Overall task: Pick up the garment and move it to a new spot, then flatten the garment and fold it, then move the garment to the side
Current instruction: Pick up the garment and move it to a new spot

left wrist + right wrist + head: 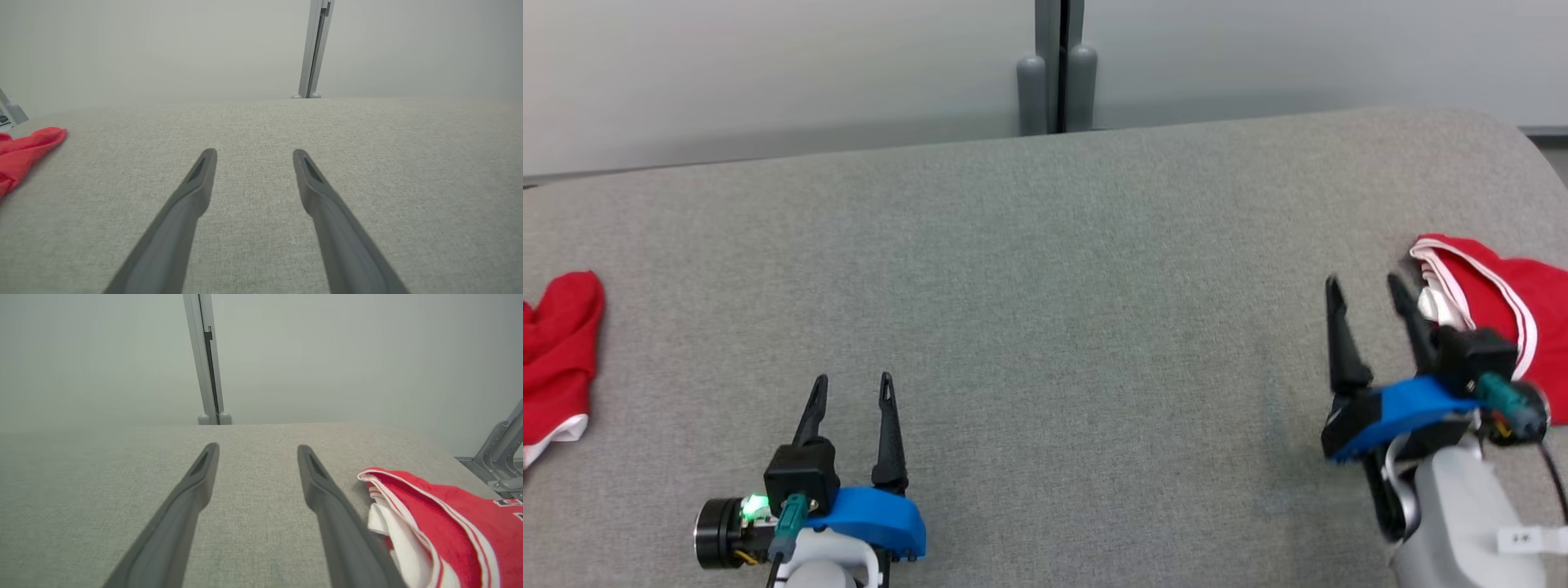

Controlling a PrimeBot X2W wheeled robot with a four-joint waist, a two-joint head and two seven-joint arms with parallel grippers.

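Observation:
The garment (pixel 1507 298) is red with white trim and lies bunched in folds at the right edge of the grey padded table (pixel 1045 269). In the right wrist view the garment (pixel 443 516) rests just right of my right finger. My right gripper (pixel 1364 284) hovers beside its left edge, open, with nothing between the fingers; the right gripper (pixel 258 446) shows bare grey fabric in its gap. My left gripper (pixel 854 380) stands open over the table's near left part, and the left gripper (pixel 254 152) is likewise empty.
A second red cloth (pixel 556 351) with a white hem lies at the table's left edge, also the red cloth (pixel 24 151) in the left wrist view. A grey wall with a vertical post (pixel 1058 73) stands behind the table. A metal bracket (pixel 498 457) sits beyond the right end.

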